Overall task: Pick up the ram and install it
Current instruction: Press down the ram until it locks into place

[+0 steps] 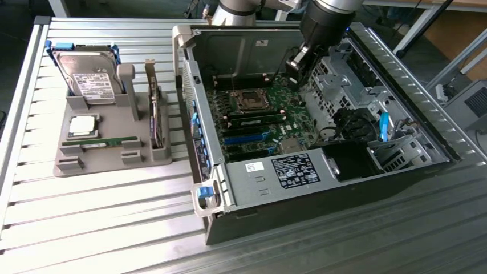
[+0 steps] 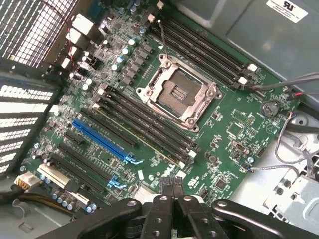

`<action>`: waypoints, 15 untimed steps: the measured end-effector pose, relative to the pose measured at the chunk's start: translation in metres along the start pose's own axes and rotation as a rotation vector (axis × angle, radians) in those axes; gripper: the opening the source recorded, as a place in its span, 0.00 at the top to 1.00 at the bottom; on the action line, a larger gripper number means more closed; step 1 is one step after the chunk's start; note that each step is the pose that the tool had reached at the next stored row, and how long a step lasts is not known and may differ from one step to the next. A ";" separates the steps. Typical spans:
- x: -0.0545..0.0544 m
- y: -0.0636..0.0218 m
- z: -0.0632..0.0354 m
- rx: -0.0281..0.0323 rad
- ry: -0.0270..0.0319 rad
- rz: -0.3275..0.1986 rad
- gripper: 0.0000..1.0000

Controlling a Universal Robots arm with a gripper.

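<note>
The ram (image 1: pixel 255 120) is a thin green stick standing seated in a black slot of the motherboard (image 1: pixel 285 128), just in front of the empty CPU socket (image 1: pixel 248 100). In the wrist view the ram (image 2: pixel 137 135) appears edge-on among the long black slots. My gripper (image 1: pixel 295 67) hangs over the back of the open computer case, above the board and apart from the ram. Its fingers (image 2: pixel 164 186) are pressed together, shut, with nothing between them. An identical green stick (image 1: pixel 99 141) lies in the grey holder (image 1: pixel 106 162) at the exterior view's left.
The grey holder also carries a hard drive (image 1: pixel 88 74), a CPU chip (image 1: pixel 82 125) and an upright card (image 1: pixel 156 123). The case walls (image 1: pixel 190 114), power supply (image 1: pixel 293 171) and drive cage (image 1: pixel 343 74) ring the board. Loose cables (image 2: pixel 294 89) cross near the board's coin battery.
</note>
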State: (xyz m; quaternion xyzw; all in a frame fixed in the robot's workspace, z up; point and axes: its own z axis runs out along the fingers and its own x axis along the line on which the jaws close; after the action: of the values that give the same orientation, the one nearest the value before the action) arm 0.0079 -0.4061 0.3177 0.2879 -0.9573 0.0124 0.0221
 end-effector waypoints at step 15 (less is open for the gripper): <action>0.000 0.0000 0.0018 0.0002 0.0104 0.232 0.91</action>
State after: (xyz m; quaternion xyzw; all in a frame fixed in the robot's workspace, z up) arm 0.0079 -0.4061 0.3158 0.1753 -0.9841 0.0165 0.0255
